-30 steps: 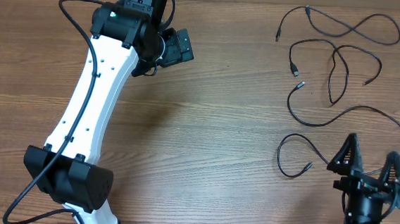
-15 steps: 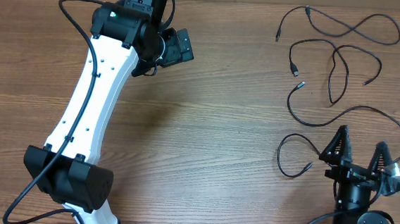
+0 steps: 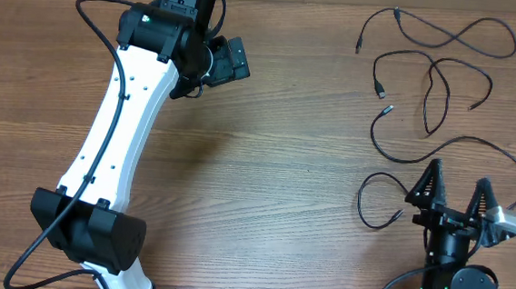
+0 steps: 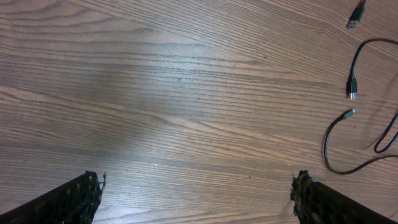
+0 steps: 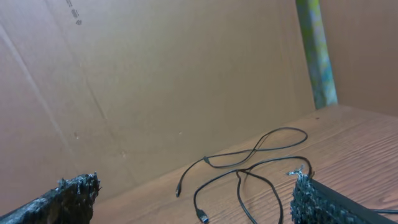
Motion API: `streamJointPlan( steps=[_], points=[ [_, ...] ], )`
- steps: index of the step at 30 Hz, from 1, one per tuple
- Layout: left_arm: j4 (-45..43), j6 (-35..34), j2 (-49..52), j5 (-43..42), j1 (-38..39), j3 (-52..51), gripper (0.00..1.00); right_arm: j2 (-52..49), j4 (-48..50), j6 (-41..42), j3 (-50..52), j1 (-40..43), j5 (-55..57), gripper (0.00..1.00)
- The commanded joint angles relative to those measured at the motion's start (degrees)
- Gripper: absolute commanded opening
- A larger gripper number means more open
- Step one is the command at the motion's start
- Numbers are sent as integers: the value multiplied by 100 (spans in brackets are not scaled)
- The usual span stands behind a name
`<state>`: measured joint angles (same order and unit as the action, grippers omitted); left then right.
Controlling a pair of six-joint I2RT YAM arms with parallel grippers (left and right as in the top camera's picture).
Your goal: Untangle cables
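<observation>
Several thin black cables lie apart at the table's far right. One cable [image 3: 439,33] is at the top, a looped one [image 3: 437,82] is below it, a long one [image 3: 463,141] curves under that, and a small loop [image 3: 368,196] lies lowest. My right gripper [image 3: 455,197] is open and empty beside that lowest loop, pointing up off the table. Its wrist view shows two cables [image 5: 255,149] [image 5: 245,180] ahead between the open fingers [image 5: 196,208]. My left gripper [image 3: 226,60] is far left of the cables, open and empty [image 4: 198,194]. Cable plugs [image 4: 352,91] show at its view's right edge.
The white left arm [image 3: 118,126] stretches from the front left to the back of the wooden table [image 3: 284,165]. A brown cardboard wall [image 5: 155,74] stands behind the table. The right arm's base [image 3: 453,286] sits at the front edge.
My right gripper has moved left and slightly back, closer to the lowest cable loop. The left arm and the cables have not moved.
</observation>
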<state>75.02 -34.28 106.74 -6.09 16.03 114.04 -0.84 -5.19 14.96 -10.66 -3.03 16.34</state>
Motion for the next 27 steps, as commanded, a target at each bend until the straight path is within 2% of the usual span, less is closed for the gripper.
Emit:
streamJointPlan(
  steps=[1,13,23,27],
  points=[
    [-7,90,13,74,-31,120,100,68,162,-4,98,22,-101,100],
    [-7,90,13,74,-31,120,100,68,323,-55,299,22,-409,100],
    [-7,90,13,74,-31,120,99,68,839,-1128,621,20,-977,100],
    [-7,90,13,74,-31,120,100,68,1110,-1226,861,20,-1095,100]
  ],
)
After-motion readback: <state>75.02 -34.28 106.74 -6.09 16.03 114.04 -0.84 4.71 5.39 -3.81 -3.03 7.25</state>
